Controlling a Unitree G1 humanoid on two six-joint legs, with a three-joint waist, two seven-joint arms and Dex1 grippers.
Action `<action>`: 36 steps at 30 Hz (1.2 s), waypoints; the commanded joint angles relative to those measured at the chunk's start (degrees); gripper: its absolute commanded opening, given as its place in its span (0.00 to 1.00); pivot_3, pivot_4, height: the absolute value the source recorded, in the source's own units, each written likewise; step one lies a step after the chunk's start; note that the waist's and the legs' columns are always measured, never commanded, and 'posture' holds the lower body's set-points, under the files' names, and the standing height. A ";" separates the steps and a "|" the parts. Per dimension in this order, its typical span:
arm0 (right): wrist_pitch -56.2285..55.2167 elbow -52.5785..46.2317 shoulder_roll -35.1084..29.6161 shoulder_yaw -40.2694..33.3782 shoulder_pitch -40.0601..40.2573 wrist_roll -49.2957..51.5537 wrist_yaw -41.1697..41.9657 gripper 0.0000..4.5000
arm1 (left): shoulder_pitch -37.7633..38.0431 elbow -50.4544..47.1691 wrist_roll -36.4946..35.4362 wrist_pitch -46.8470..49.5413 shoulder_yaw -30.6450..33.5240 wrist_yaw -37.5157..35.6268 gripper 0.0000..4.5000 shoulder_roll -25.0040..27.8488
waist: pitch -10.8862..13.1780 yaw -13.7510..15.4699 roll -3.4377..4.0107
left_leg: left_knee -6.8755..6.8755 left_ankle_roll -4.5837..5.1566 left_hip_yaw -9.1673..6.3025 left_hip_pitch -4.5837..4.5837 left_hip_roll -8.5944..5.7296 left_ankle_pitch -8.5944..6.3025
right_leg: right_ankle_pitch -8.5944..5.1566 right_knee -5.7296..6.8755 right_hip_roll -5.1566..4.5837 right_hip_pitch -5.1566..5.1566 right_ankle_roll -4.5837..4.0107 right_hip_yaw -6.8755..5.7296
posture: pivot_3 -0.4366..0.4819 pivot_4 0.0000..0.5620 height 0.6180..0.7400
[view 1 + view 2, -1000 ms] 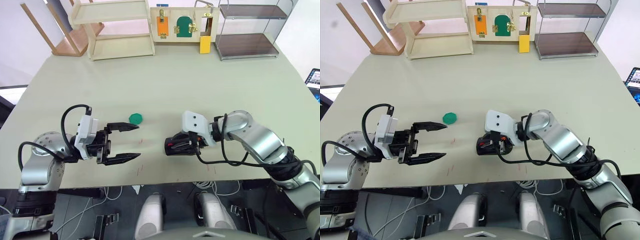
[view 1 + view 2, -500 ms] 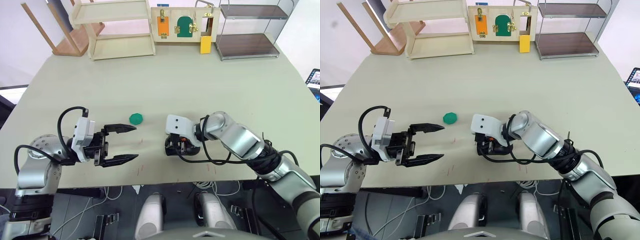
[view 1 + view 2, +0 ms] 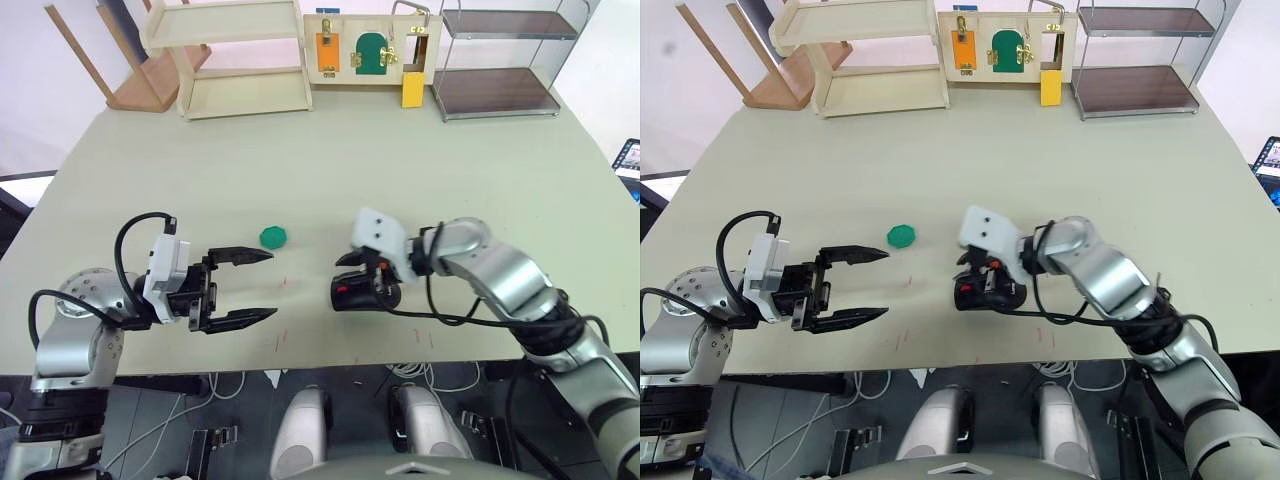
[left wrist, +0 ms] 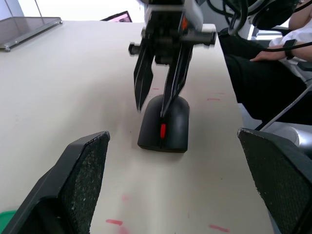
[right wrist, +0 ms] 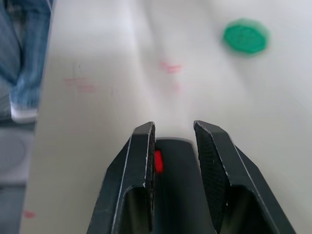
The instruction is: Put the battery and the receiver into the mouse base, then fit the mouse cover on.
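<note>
R end effector (image 3: 372, 283) sits over the mouse (image 3: 355, 292), fingers a bit apart. L end effector (image 3: 262, 285) spread wide above the surface (image 3: 300, 170).

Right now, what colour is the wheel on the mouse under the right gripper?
Red, on a black mouse; the wheel shows best in the left wrist view.

Smooth black domed mouse shell with a red wheel (image 4: 164, 124) partly masked from the head cameras by the right gripper (image 3: 375, 282) and its white wrist housing; rear half cut off by the lower edge of the right wrist view. Unclear whether gripper fingertips (image 4: 165, 97) touch the shell or hang just above. Flat green scalloped disc (image 5: 245, 36) blurred in the right wrist view, clipped to a sliver at the left wrist view's corner.
</note>
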 commanded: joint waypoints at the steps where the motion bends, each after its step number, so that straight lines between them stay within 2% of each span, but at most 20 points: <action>1: -7.78 -3.62 -0.56 -8.01 5.97 5.87 2.73 0.30 | -0.56 -0.91 0.16 -1.26 0.06 0.62 1.00 -0.04 | 0.00 0.00 -0.01 | 0.00 0.00 -0.01 0.00 0.00 0.00 | 0.00 0.01 0.01 0.01 0.00 0.00 | 0.48 0.27 1.00; 6: -18.57 -2.41 -0.95 -13.15 14.18 8.91 5.54 0.30 | -0.82 -0.43 0.37 -1.84 -0.28 0.41 1.00 -0.18 | 0.00 0.00 -0.01 | 0.00 0.00 -0.01 0.02 0.01 0.00 | 0.00 -0.01 0.03 0.04 0.01 0.01 | 0.48 0.27 1.00; 11: -28.37 1.47 -0.69 -13.69 19.96 8.25 7.85 0.30 | -1.64 0.37 0.63 -2.27 -0.99 0.13 1.00 -0.38 | 0.00 -0.05 -0.01 | 0.01 0.00 0.01 0.08 0.01 0.00 | -0.01 0.01 0.04 0.07 0.02 0.02 | 0.48 0.27 1.00; 21: -47.59 17.69 2.60 -13.48 22.20 6.29 14.34 0.30 | -2.27 1.60 0.52 -2.68 -1.29 -0.53 1.00 0.01 | 0.00 -0.03 -0.01 | 0.03 0.00 0.02 0.10 0.03 0.00 | 0.00 0.01 0.08 0.08 0.01 0.05 | 0.48 0.27 1.00; 28: -51.53 25.04 2.47 -10.85 22.19 0.51 13.57 0.30 | -2.06 1.82 0.26 -2.33 -1.14 -0.76 1.00 0.27 | -0.01 -0.07 -0.01 | 0.03 -0.01 0.02 0.13 0.03 0.01 | 0.00 0.04 0.09 0.09 0.01 0.06 | 0.48 0.27 1.00; 36: -52.72 25.07 1.92 -11.14 22.98 -0.57 11.51 0.30 | -0.27 0.83 0.25 -0.77 -0.04 1.54 1.00 0.70 | -0.05 -0.14 -0.02 | 0.03 -0.01 0.01 0.25 0.07 0.01 | -0.01 0.06 0.14 0.20 0.00 0.07 | 0.48 0.27 1.00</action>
